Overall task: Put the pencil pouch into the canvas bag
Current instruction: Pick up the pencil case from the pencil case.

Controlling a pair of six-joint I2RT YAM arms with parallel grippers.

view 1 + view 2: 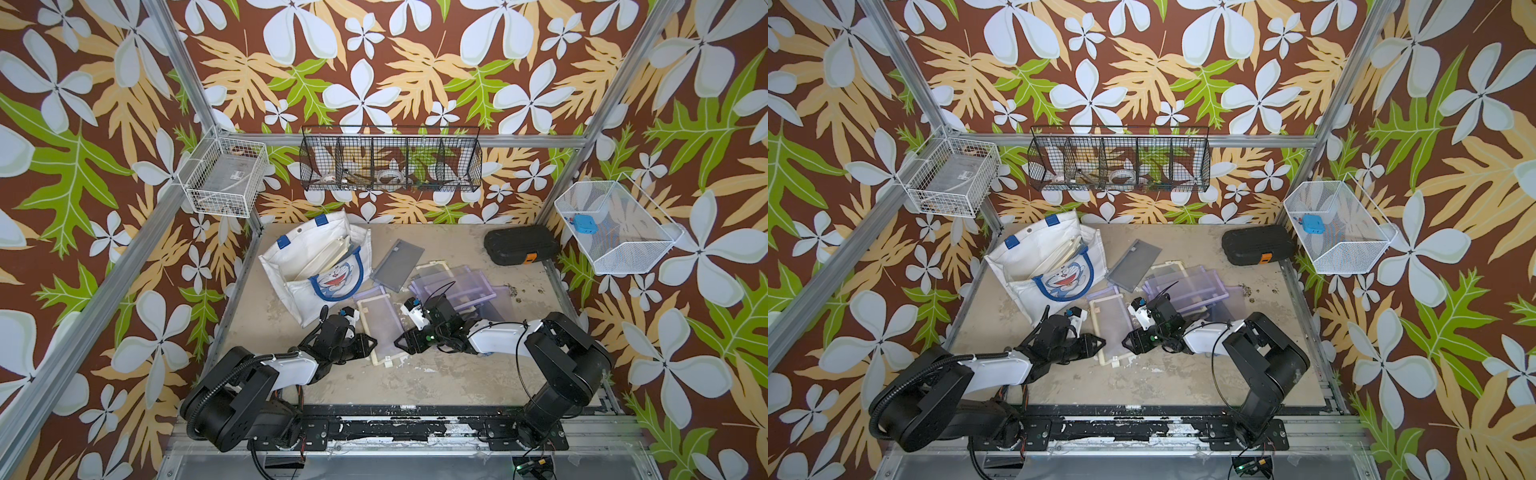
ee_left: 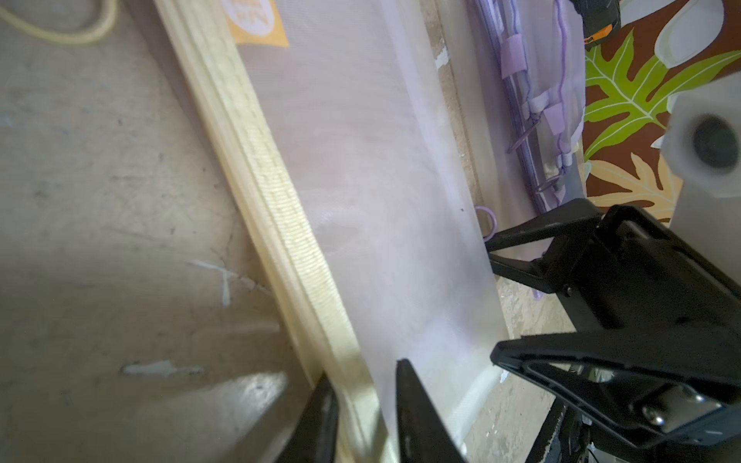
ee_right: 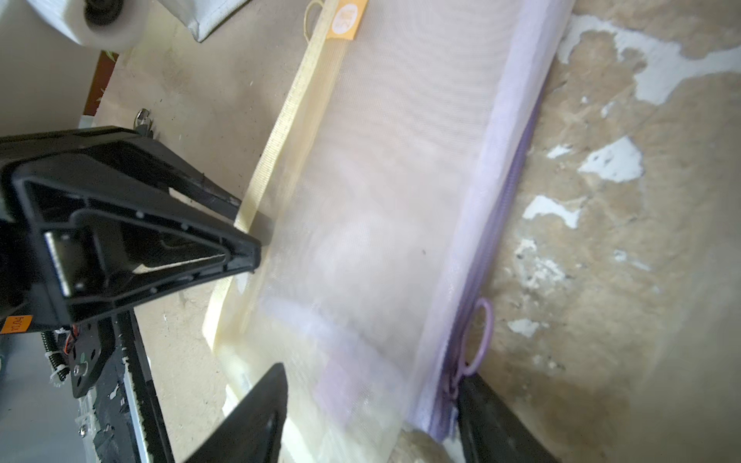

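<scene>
The pencil pouch [image 1: 380,328] lies flat on the worktop [image 1: 415,374] between the two arms, near the canvas bag [image 1: 278,259] but not in it. The left hand [image 2: 363,373] is closing around the pouch's cream edge. The right hand [image 3: 373,373] stands wide, straddling the opposite side. The main worry is a purple pouch [image 3: 505,160] lying right along that side (its ring pull sits just beside a finger), so closing there could catch both. The limp mesh may also sag in the lift and snag on the bag's rim.
</scene>
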